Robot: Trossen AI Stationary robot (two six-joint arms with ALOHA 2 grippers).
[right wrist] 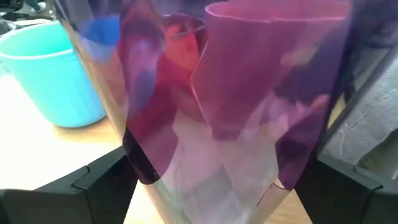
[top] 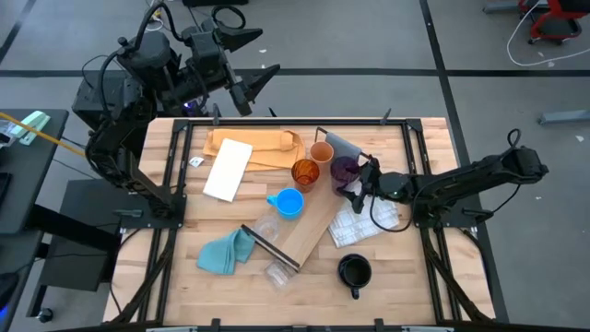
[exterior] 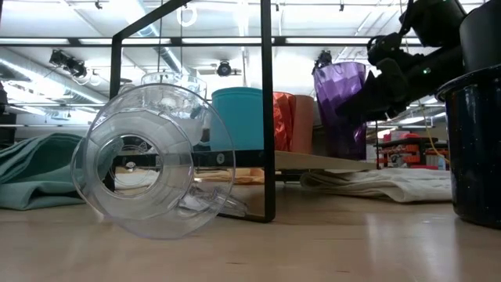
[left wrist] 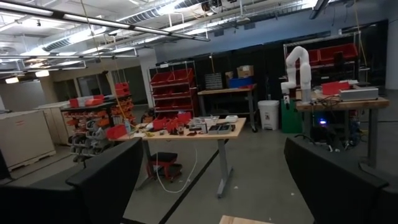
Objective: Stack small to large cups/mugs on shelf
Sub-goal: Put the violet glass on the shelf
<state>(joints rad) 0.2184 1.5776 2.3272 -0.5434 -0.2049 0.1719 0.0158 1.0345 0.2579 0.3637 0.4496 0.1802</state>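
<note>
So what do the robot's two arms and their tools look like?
Both arms are dark, jointed and matte black. The left tool ends in two pointed black fingers, with cables looping around its wrist. The right tool is black too, with blocky fingers.

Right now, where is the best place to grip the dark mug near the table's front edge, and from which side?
The dark mug stands upright, mouth up, apart from other things. Probably best to come straight down and pinch the rim on the side away from its handle, which points toward the table's front edge.

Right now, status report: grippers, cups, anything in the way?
Left gripper open, parked behind the table. Right gripper open around purple tumbler, standing on shelf beside amber cup. Path clear.
</note>
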